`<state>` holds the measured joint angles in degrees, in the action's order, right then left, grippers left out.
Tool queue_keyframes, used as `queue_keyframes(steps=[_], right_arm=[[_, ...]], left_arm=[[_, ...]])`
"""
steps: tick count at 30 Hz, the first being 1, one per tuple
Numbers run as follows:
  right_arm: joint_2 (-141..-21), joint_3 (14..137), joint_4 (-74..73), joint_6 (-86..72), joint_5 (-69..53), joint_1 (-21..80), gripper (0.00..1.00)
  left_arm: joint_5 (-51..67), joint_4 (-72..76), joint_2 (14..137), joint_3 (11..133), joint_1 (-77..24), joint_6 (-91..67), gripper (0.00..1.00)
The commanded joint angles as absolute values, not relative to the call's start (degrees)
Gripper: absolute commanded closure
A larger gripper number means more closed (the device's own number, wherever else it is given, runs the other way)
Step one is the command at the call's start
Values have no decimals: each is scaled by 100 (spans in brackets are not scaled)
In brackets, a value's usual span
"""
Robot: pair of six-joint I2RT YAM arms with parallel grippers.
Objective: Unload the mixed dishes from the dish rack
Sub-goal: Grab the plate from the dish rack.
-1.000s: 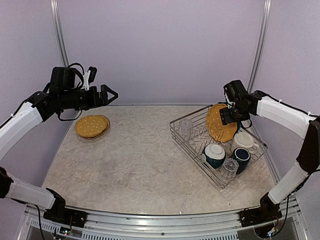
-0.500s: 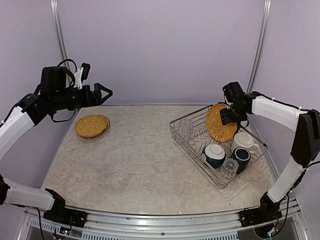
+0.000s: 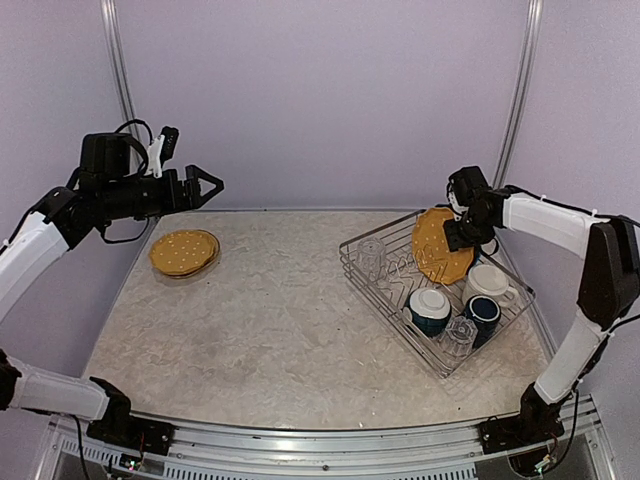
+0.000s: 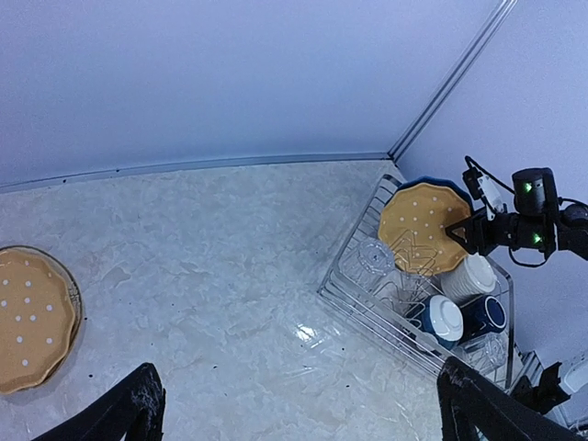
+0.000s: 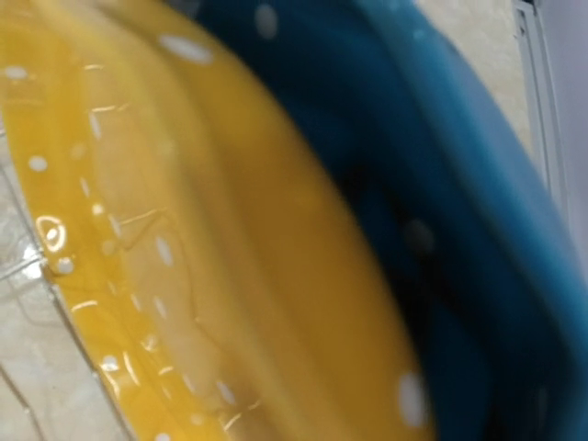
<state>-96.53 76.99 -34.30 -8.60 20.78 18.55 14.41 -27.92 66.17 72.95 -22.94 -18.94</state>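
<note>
The dish rack stands at the right of the table. An orange plate stands upright in it, with the blue white-dotted plate just behind. My right gripper is at the orange plate's upper right rim. Its wrist view is filled by the orange plate and the blue plate, with no fingers showing. The rack also holds a clear glass, the teal bowl, the cream mug, the navy mug and a second glass. My left gripper hangs open and empty, high over the table's left side.
Another orange plate lies flat at the back left of the table, below my left gripper. Bare tabletop lies between that plate and the rack. Purple walls stand behind and at both sides.
My left arm drew back to the left and rose a little. My right gripper stayed at the orange plate's rim, shifting only slightly.
</note>
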Motion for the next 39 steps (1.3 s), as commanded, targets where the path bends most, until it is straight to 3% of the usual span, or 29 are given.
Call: queue_keyframes(steps=[1, 8, 22, 36, 39], right_arm=[[-9408, 7510, -2986, -583, 1089, 1916, 51], [-9535, 7615, -2886, -71, 1108, 1851, 77], [-10001, 7879, -2756, 636, 399, 1644, 69], [-9414, 7957, -2989, 585, 391, 1644, 100], [-9276, 8081, -3160, 587, 385, 1640, 100]], left_arm=[[1571, -2725, 6659, 7243, -2186, -1940, 1], [1729, -2709, 6731, 7237, -2048, -2004, 1], [1832, -2786, 7021, 7313, -1893, -1993, 1], [1951, -2709, 7176, 7278, -1692, -2057, 1], [1940, -2712, 7211, 7267, -1661, -2065, 1]])
